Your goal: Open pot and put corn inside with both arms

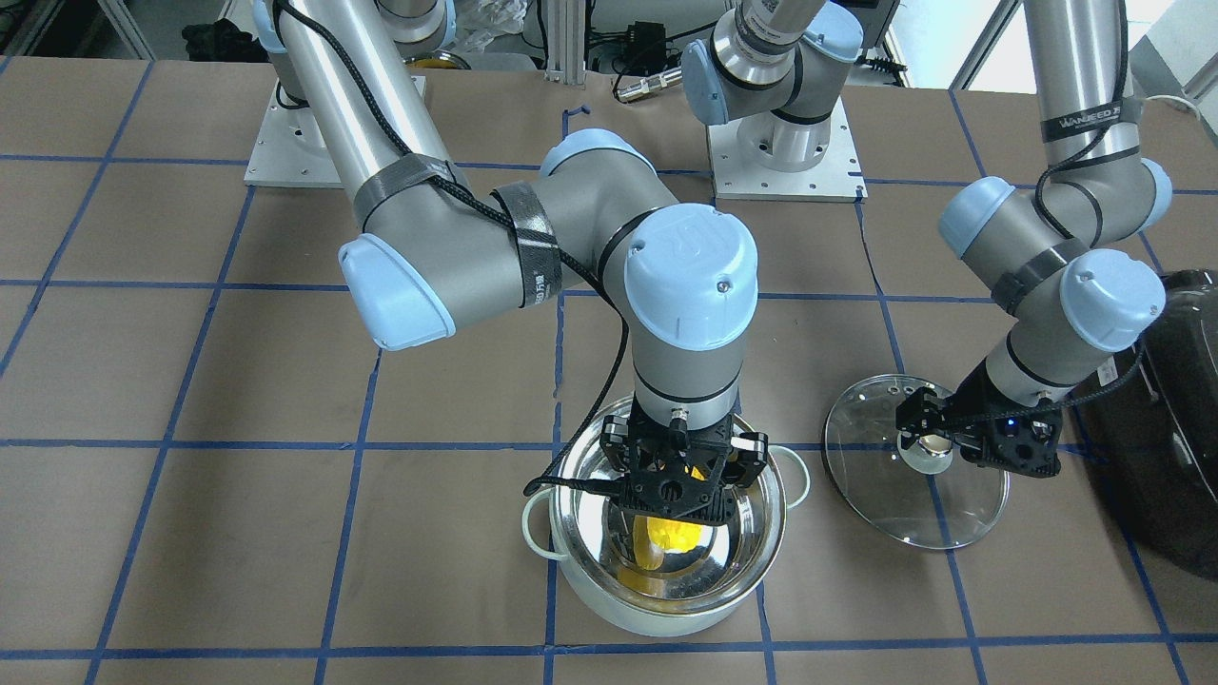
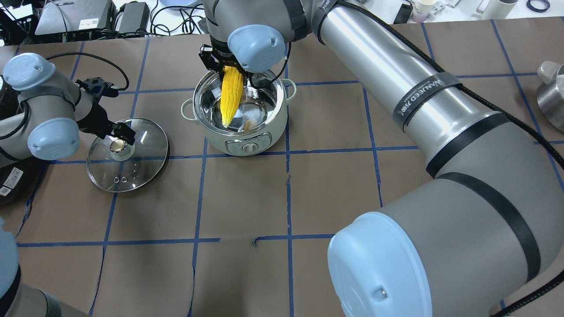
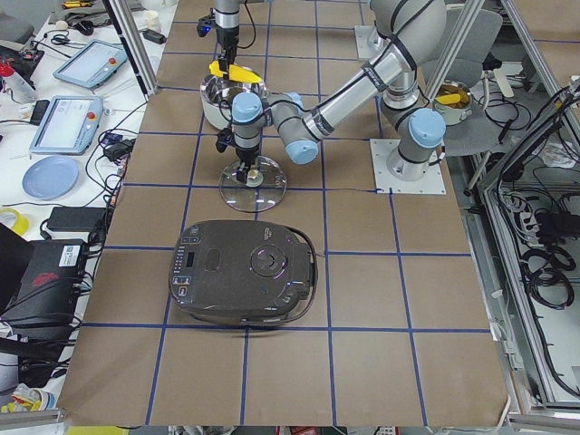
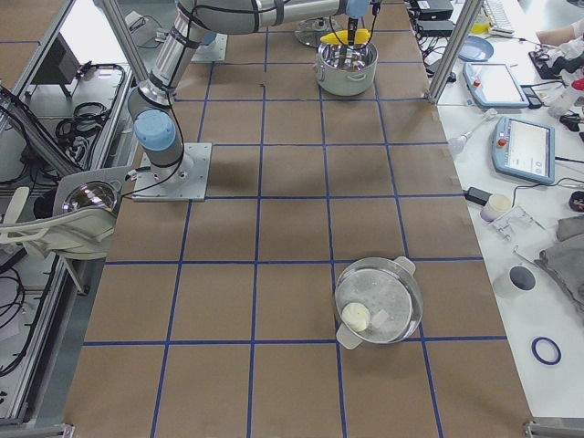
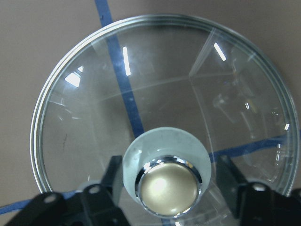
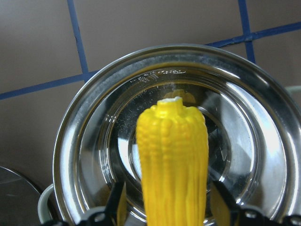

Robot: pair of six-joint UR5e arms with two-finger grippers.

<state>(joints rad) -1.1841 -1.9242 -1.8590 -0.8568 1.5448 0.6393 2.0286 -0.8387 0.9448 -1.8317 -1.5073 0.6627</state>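
Note:
The pot [image 2: 220,143] stands open on the table, pale outside and shiny steel inside; it also shows in the front view [image 1: 657,618] and the right wrist view [image 6: 84,136]. My right gripper [image 2: 225,68] is shut on the thick end of the yellow corn [image 2: 231,94] and holds it roughly level over the pot's middle, above the rim [image 6: 173,155]. The glass lid [image 2: 141,154] lies flat on the table beside the pot. My left gripper [image 2: 120,137] is open, its jaws on either side of the gold knob [image 5: 167,188].
A big black appliance [image 3: 245,272] [image 1: 1170,428] sits beyond the lid on my left side, close to the left arm. A second steel pot [image 4: 379,301] with something pale inside stands far off on my right. Blue tape lines grid the brown table.

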